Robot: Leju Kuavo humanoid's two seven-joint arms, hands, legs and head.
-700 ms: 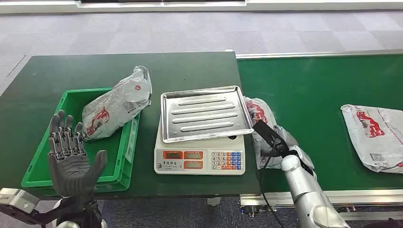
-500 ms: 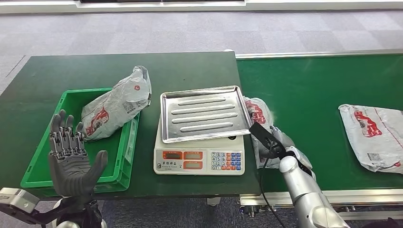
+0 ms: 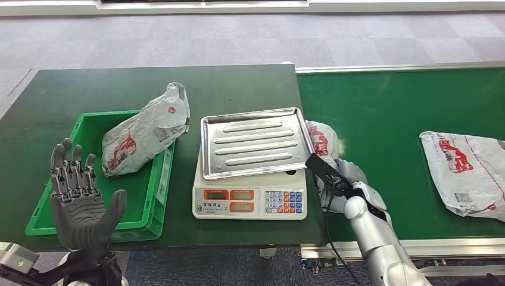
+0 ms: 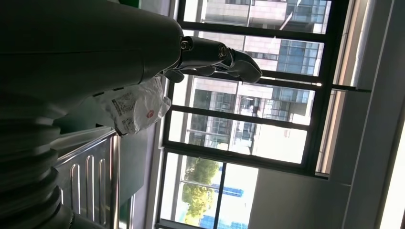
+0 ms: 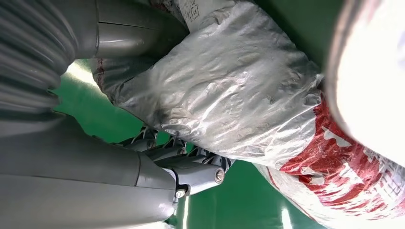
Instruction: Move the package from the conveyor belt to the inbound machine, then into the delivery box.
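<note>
My right hand [image 3: 348,179] wraps the crumpled silver-and-red plastic package [image 3: 322,143] on the green conveyor belt [image 3: 387,119], just right of the steel-trayed scale [image 3: 253,143]. Weighing and boxing remain. My left hand [image 3: 80,196] hovers spread, holding nothing.

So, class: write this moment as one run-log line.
right hand: grips package on conveyor belt | left hand: open, raised | scale tray: empty | green box: one package
</note>
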